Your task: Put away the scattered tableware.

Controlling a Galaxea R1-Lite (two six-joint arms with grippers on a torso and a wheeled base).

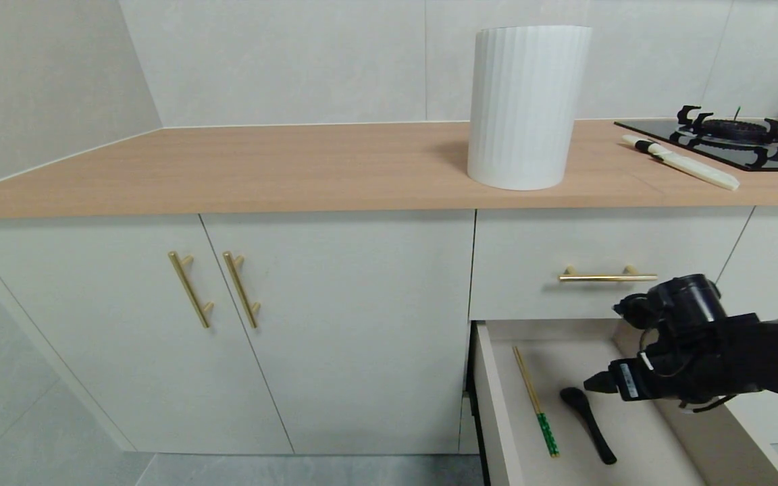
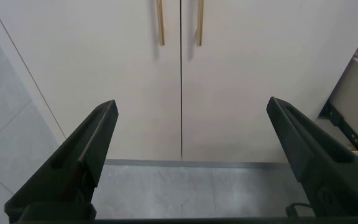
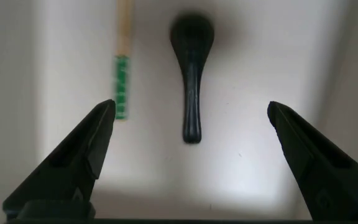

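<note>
While the right gripper [image 1: 597, 386] is being held spread and empty over the open drawer [image 1: 494, 398], the black spoon [image 1: 588, 424] and chopsticks [image 1: 535, 410] are lying inside, long axes front to back. The cream knife [image 1: 681, 162] is lying on the countertop [image 1: 294, 169], above and behind this gripper, angled beside the stove [image 1: 733, 138], with bare counter on its near side. The left gripper [image 2: 190, 124], also spread, is hanging by the cabinet doors [image 2: 181, 81], farther off.

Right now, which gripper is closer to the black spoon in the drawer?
Right. The right gripper hangs just above the black spoon inside the open drawer; the left gripper faces the cabinet doors, outside the drawer.
</note>
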